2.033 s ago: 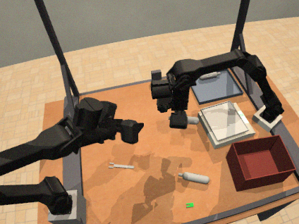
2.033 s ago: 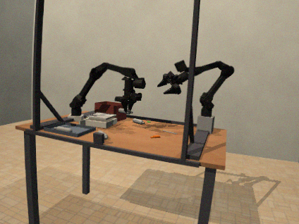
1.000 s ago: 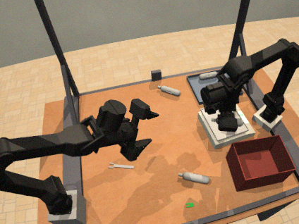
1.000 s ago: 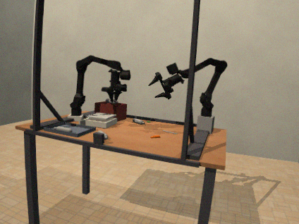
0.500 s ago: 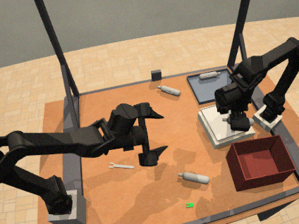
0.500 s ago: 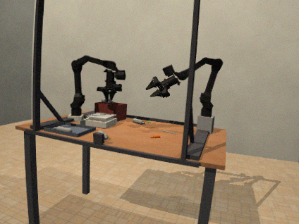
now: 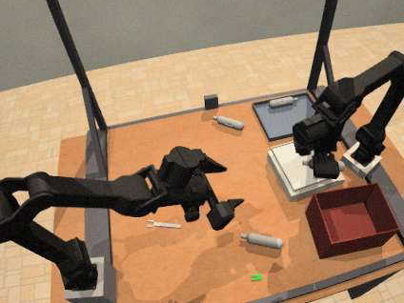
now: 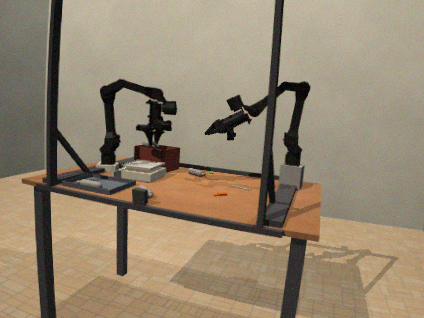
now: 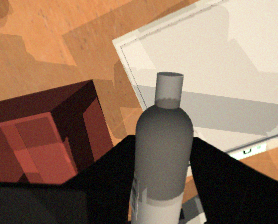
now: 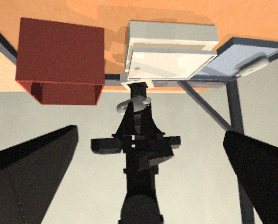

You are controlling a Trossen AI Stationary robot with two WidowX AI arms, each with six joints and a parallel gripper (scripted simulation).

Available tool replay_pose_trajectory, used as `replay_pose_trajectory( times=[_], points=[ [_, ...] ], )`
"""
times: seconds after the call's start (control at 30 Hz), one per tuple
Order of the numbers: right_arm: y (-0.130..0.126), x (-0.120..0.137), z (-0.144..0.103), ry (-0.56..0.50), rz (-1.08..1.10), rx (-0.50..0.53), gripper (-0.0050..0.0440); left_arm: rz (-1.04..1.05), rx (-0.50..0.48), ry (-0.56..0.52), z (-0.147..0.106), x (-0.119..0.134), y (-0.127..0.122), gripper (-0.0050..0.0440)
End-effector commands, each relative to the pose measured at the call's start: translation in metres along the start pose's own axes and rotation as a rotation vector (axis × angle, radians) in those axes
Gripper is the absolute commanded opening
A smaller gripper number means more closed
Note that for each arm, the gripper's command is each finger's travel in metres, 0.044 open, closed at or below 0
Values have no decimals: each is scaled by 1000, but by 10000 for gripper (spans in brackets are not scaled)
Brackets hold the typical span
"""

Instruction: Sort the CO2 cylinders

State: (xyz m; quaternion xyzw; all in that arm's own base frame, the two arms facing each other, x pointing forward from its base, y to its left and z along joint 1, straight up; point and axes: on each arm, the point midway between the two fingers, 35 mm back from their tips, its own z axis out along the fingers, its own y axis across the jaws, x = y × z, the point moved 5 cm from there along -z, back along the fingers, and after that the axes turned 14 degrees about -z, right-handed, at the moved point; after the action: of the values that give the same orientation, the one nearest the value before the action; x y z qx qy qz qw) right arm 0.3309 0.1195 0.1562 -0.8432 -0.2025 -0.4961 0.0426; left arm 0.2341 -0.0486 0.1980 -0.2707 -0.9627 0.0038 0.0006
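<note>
Seen from the top view, the left gripper (image 7: pixel 327 169) (image 8: pixel 153 143) (image 9: pixel 162 143) (image 10: pixel 137 102) has its fingers clamped on a gray cylinder (image 7: pixel 339 166) (image 8: pixel 153 145) (image 9: pixel 164 155) (image 10: pixel 124 106) over the scale (image 7: pixel 287 173) (image 8: pixel 142 173) (image 9: pixel 235 45) (image 10: pixel 172 32). We see its neck toward picture-left, its long axis nearly crosswise. The right gripper (image 7: pixel 234 185) (image 8: pixel 207 132) (image 10: pixel 151 135) gapes wide with nothing between its fingers. We have one cylinder (image 7: pixel 282 102) (image 8: pixel 91 183) (image 10: pixel 252 66) lying in the tray (image 7: pixel 265 122) (image 8: pixel 116 187) (image 10: pixel 225 62), neck picture-left; the back cylinder (image 7: pixel 230 123) and front cylinder (image 7: pixel 264 240) lie on the table, necks picture-left.

From the exterior, we find the held cylinder raised above the scale, roughly level.

In the left wrist view, its neck points up the picture, its long axis nearly vertical there, between the red bin (image 7: pixel 329 246) (image 8: pixel 172 159) (image 9: pixel 30 142) (image 10: pixel 60 50) and most of the scale's top.

Through the right wrist camera, we see it crosswise in the left gripper, its picture-right end slightly higher.
</note>
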Motion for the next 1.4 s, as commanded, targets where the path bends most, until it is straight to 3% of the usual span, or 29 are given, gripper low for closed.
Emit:
replay_pose_trajectory(
  times=[0.0,0.2,0.37,0.53,0.6,0.93,1.37],
  points=[
    [5,8,3,27,-84,-16,440,4,-11,-35,-13,-2,1,-50],
    [5,7,5,23,-93,-15,440,4,-10,-33,-19,-2,1,-50],
    [5,8,4,27,-93,-15,440,86,-42,-60,-44,0,-2,-50],
    [4,5,2,22,-89,-12,440,367,-116,-108,-43,6,-6,-50],
    [4,5,2,22,-89,-12,440,367,-116,-108,-43,6,-6,-50],
    [4,5,2,22,-89,-12,440,779,-232,-209,-40,13,-7,-50],
    [4,5,2,22,-89,-12,440,954,-281,-249,-38,17,-6,-50]
  ],
)
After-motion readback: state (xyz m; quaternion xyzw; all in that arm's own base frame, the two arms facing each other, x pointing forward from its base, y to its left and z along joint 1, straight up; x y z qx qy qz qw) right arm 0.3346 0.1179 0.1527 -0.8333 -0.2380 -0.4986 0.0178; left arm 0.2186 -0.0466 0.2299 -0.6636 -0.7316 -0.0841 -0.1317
